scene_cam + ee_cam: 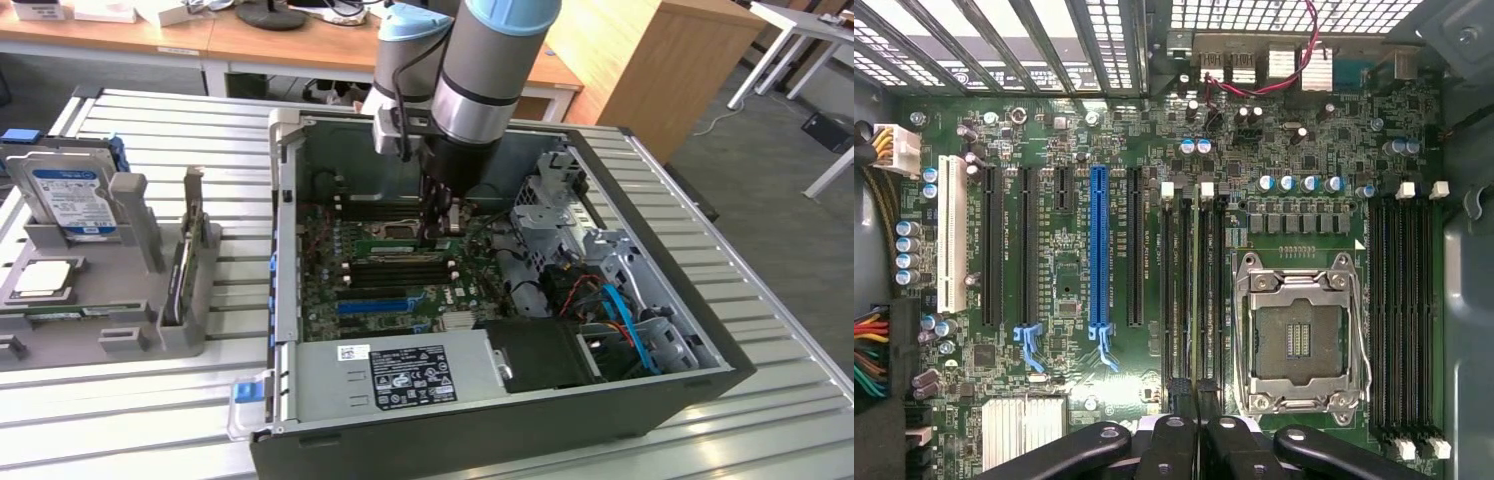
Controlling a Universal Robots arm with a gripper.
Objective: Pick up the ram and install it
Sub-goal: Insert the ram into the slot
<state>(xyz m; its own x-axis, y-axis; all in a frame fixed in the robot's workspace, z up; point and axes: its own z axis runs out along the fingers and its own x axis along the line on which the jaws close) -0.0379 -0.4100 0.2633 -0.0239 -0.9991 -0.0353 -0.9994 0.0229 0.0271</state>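
Note:
The arm reaches down into the open computer case (pixel 280 250), over the green motherboard (pixel 387 300). My gripper (pixel 442 232) hangs just above the memory slots beside the CPU socket (pixel 1299 335). It is shut on the ram (pixel 400 243), a thin green stick held on edge. In the wrist view the black fingers (pixel 1172 445) press together around the ram's thin edge (pixel 1199 300). That edge runs in line with a black memory slot with a white clip (pixel 1206 190) at its far end. Whether the stick touches the slot, I cannot tell.
A grey holder (pixel 114 335) at the exterior view's left carries a silver hard drive with a blue label (pixel 74 200), a card with a metal bracket (pixel 187 250) and a CPU chip (pixel 47 280). Inside the case are the power supply (pixel 400 375), a drive cage (pixel 561 210) and blue cables (pixel 621 320).

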